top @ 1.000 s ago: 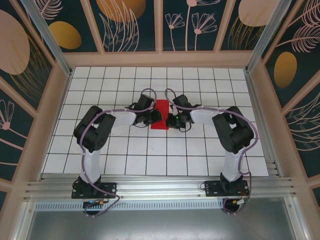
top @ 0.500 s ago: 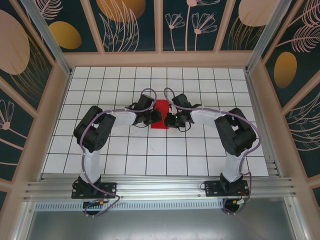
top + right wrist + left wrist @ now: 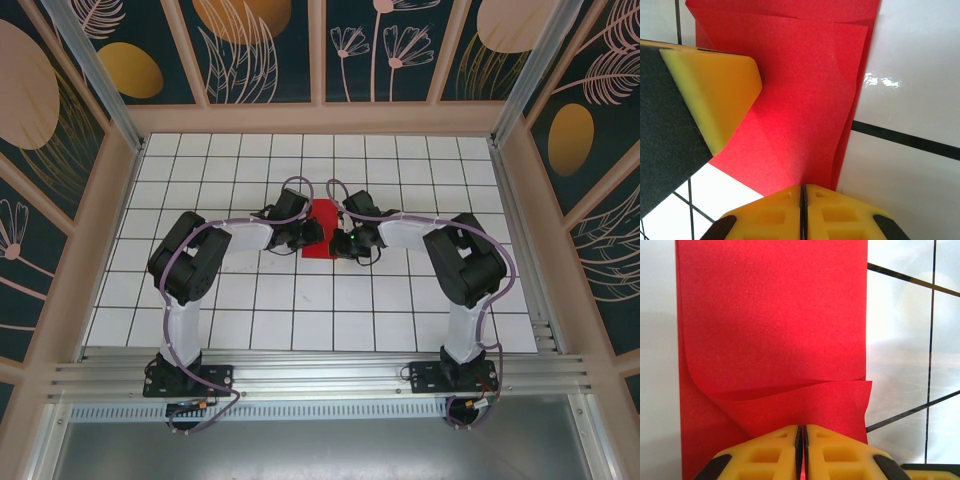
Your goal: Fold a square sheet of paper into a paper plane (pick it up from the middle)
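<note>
Pinching the folded red paper [image 3: 770, 315], left end effector [image 3: 801, 429] and right end effector [image 3: 802, 189] are fully closed.

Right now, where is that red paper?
In the top view, the red paper lies mid-table on the white grid, held at either side by the left tool and the right tool.

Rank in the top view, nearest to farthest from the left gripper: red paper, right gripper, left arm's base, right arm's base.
From the left gripper:
1. red paper, at its fingertips, mid-table.
2. right gripper, just across the paper, to the right.
3. left arm's base and right arm's base, both at the near edge: too close to call.
</note>
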